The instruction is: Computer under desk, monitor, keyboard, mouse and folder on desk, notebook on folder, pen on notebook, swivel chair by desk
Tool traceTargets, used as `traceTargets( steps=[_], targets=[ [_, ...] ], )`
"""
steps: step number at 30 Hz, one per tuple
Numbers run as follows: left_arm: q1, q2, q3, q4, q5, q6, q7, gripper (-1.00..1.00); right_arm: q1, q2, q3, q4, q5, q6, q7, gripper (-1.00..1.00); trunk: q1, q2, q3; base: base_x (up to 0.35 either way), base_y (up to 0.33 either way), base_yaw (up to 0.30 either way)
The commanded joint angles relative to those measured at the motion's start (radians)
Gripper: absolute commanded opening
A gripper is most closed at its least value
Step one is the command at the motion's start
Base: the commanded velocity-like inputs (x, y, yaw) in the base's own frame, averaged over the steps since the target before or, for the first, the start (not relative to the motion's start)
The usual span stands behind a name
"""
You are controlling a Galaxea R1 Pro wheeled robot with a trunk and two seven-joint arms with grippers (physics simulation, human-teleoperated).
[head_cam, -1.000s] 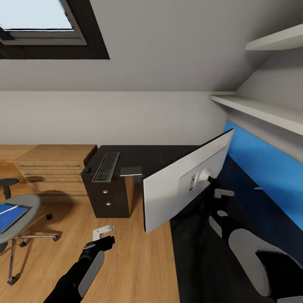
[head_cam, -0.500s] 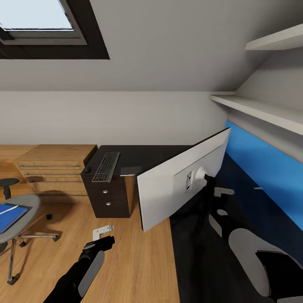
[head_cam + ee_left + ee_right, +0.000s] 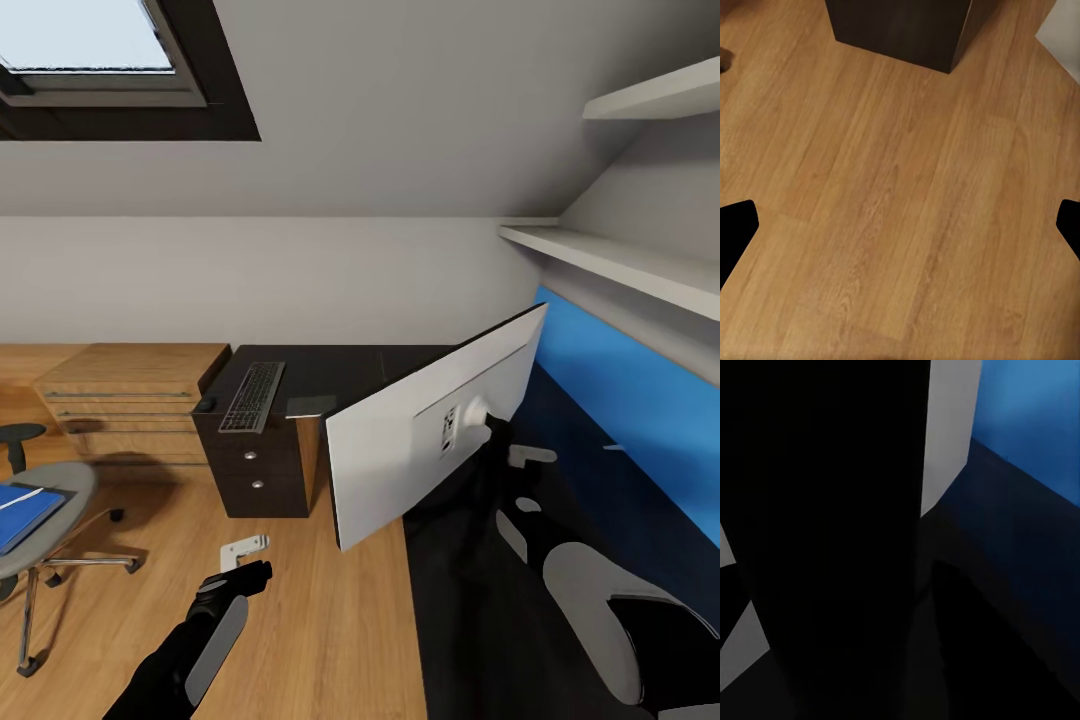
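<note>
- Since a second ago the monitor has swung a bit: its near edge has slid toward the drawer unit, and it has not moved in the last half second.
- I have my right gripper up behind the monitor, at the neck of its stand, because that is the one spot I can grab on the white back. I cannot tell how wide the jaws are or if they really pinch the stand; the right wrist view is mostly dark.
- The monitor is over the black surface, tilted, with its lower corner hanging past the edge above the wood floor. I think it needs to go further in so it won't tip off.
- My left gripper hangs low over the floor with its jaws spread wide and nothing in them. I keep it there out of the way.
- The keyboard lies flat on the far part of the surface, well apart from the monitor.
- The blue folder sits on the swivel chair, far off to my left. It waits for later.
</note>
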Motion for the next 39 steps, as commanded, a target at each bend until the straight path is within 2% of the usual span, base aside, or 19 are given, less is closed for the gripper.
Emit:
traceTargets(
  steps=[1, 16, 29, 39],
  targets=[
    [-0.001, 0.001, -0.004, -0.001, 0.009, 0.002, 0.010, 1.00, -0.002, 0.000, -0.003, -0.001, 0.002, -0.005, 0.000, -1.00, 0.000, -0.002, -0.001, 0.000, 0.000, 0.000],
    [-0.001, 0.001, -0.004, -0.001, 0.009, 0.002, 0.011, 1.00, -0.002, 0.000, -0.003, -0.001, 0.003, -0.006, 0.000, -1.00, 0.000, -0.002, -0.001, -0.069, 0.000, 0.000],
    [-0.001, 0.001, -0.004, -0.001, 0.009, 0.002, 0.011, 1.00, -0.002, 0.000, -0.003, -0.001, 0.004, -0.006, 0.001, -1.00, 0.000, -0.002, -0.001, -0.314, -0.005, 0.000],
    [-0.001, 0.002, -0.004, -0.001, 0.010, 0.002, 0.011, 1.00, -0.002, 0.000, -0.003, -0.001, 0.004, -0.006, 0.001, -1.00, 0.000, -0.002, -0.001, -0.321, -0.147, 0.000]
  ],
)
